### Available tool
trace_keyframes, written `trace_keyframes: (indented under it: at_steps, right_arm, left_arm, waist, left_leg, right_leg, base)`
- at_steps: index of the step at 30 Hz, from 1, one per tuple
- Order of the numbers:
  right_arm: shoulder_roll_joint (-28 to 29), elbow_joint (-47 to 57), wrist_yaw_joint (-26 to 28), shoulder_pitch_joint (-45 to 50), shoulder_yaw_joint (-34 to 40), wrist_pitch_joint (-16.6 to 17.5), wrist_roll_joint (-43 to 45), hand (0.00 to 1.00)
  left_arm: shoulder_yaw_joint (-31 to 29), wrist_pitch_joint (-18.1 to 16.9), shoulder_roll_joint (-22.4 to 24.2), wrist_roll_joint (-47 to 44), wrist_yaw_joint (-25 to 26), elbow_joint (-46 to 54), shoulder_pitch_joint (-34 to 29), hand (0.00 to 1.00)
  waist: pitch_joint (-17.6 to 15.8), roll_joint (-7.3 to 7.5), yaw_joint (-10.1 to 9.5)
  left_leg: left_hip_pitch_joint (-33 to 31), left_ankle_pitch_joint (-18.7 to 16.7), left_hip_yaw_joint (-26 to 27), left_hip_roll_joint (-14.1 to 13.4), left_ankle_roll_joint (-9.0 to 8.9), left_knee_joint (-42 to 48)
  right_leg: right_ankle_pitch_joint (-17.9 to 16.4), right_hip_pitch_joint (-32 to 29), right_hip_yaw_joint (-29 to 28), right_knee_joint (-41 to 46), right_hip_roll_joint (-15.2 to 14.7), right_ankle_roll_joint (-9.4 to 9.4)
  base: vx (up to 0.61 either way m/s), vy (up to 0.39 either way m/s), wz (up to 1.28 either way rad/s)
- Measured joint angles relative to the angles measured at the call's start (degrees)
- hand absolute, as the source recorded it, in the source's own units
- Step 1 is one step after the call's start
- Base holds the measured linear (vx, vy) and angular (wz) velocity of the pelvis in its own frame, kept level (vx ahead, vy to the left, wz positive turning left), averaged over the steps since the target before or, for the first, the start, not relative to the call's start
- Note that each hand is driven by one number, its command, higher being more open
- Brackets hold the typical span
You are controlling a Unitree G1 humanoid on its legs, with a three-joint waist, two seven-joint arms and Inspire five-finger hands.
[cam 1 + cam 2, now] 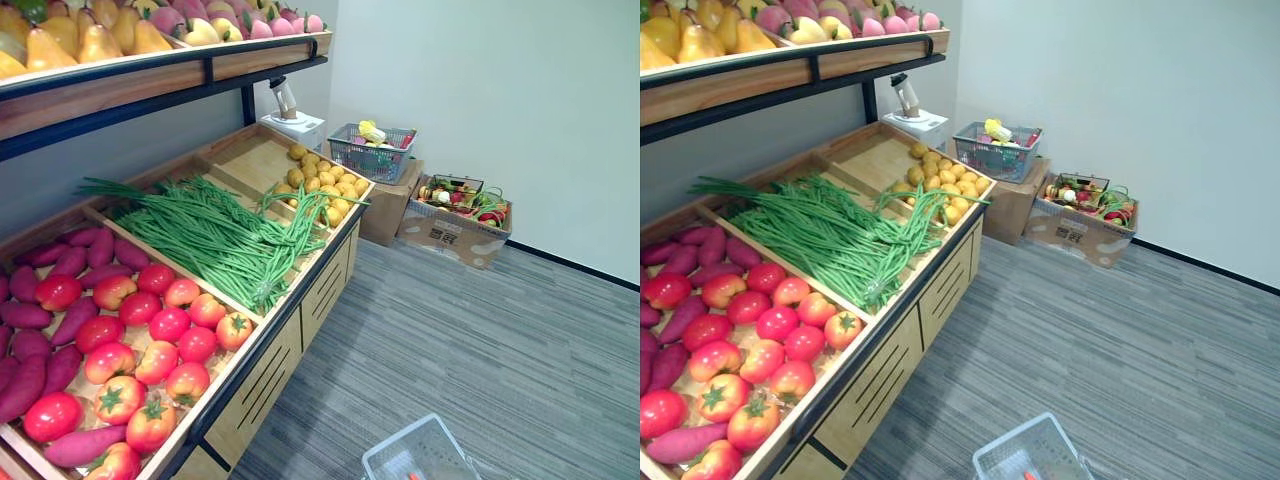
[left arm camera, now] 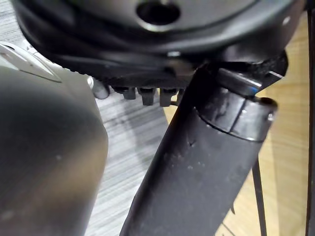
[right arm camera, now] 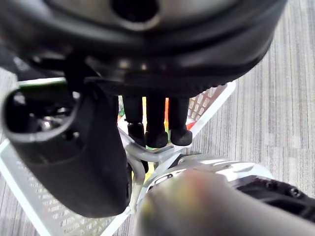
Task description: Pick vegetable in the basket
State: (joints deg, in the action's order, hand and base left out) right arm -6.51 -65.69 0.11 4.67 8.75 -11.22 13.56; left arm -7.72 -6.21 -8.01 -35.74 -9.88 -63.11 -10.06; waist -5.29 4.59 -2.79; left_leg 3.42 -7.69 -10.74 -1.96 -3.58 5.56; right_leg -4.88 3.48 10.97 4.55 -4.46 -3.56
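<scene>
Clenching my right hand (image 3: pixel 155 123) round the handle (image 3: pixel 147 153) of the white basket (image 1: pixel 420 450), something red inside it, green beans (image 1: pixel 215 235) on the bench (image 1: pixel 262 385) well beyond the basket, left hand (image 2: pixel 206 162) grip I cannot tell.

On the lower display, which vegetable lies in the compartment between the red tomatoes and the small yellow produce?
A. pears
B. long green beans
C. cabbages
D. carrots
B: a pile of long green beans fills the tray between the tomatoes and the yellow produce.

Bright, even light; soft shadows.
</scene>
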Motion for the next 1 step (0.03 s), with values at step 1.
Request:
trace_keyframes:
  at_steps: [1]
  right_arm:
    - [0.0, 0.0, 0.0, -0.2, -0.5, 0.0, 0.0, 0.00]
  left_arm:
    - [0.0, 0.0, 0.0, 0.0, 0.0, 0.0, 0.0, 1.00]
  waist:
    - [0.0, -0.06, 0.00]
  left_leg:
    - [0.2, 0.1, 0.0, 0.3, 0.10, 0.0]
  right_leg:
    - [0.2, 0.3, 0.0, -0.2, -0.3, -0.26]
  base:
    - [0.00, 0.034, 0.04]
